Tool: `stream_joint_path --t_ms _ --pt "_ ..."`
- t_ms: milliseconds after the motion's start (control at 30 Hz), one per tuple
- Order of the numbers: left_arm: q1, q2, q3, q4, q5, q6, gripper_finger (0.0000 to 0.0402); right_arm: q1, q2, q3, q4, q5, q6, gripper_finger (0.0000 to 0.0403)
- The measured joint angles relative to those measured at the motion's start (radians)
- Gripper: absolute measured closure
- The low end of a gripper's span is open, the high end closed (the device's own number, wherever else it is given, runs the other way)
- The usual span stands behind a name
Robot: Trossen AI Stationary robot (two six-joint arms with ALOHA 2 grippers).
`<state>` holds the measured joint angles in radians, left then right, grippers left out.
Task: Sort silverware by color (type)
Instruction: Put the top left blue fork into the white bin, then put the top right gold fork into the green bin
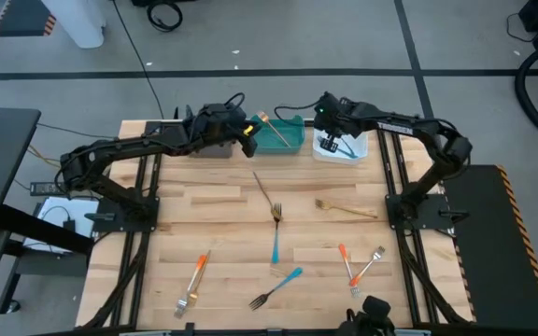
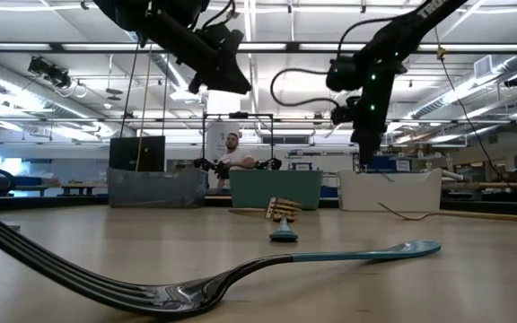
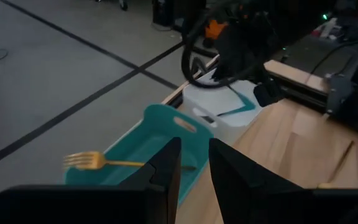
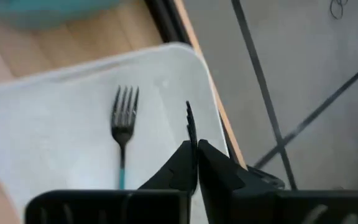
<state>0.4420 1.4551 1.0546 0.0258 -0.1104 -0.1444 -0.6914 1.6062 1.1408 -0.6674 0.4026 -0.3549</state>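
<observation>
Wooden table [image 1: 222, 215], butcher-block top, arms mounted at either side.

Left arm [image 1: 120, 154] reaches from the table's left edge toward the far side, bent at the elbow, wrist over the far row of bins. Left gripper [image 1: 248, 135] hangs above the near-left corner of the teal bin [image 1: 283, 137], fingers part open and empty, a gold fork [image 3: 98, 162] resting in the bin. Fork lies roughly level, long axis running across the bin, tines pointing away from the gripper toward the floor beyond the table.

Right arm [image 1: 428, 140] folds back from the right edge to the far side. Right gripper [image 4: 196, 149] sits over the white bin [image 4: 55, 124], fingers pinched on a dark slim fork [image 4: 191, 124] held nearly edge-on, tines up and away from the wrist. A blue-handled fork [image 4: 123, 134] lies flat in that bin, tines toward the left rim.

Grey bin [image 1: 211, 147] left of the teal one, mostly under the left wrist.

Loose on the table:
- gold fork [image 1: 348, 209], right of centre, long axis left-right.
- dark fork [image 1: 267, 194], centre, diagonal.
- blue fork [image 1: 275, 238], axis near-far, tines far.
- blue fork [image 1: 276, 287], near edge, diagonal, tines near-left.
- orange fork [image 1: 195, 277], near left, tines toward the near edge.
- orange fork [image 1: 346, 266] crossing a silver fork [image 1: 370, 263], near right.
</observation>
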Motion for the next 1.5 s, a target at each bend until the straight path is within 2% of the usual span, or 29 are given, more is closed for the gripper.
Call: stream_joint_path --t_ms 267,533,967,1133,1300,1500 --pt "0.022 0.000 0.000 -0.025 0.000 0.000 0.0311 0.005 0.043 0.000 -0.022 0.026 0.020 0.0329" --pt "0.022 0.000 0.000 -0.024 0.000 0.001 0.0311 0.010 -0.049 0.000 -0.043 0.051 0.123 0.0322" --pt "0.022 0.000 0.000 -0.023 0.000 0.000 0.0311 0.082 -0.264 0.000 -0.163 -0.075 0.344 0.0321" --pt "0.019 0.000 0.000 -0.024 0.000 0.000 0.0311 0.106 -0.293 0.000 -0.167 -0.166 0.407 0.0321" --pt "0.018 -0.005 0.000 -0.030 0.000 -0.009 0.0311 0.135 -0.298 0.000 -0.187 -0.208 0.442 0.0321" --pt "0.014 -0.070 0.000 -0.160 0.000 -0.034 0.0311 0.160 -0.297 0.000 -0.331 -0.315 0.509 0.0321"
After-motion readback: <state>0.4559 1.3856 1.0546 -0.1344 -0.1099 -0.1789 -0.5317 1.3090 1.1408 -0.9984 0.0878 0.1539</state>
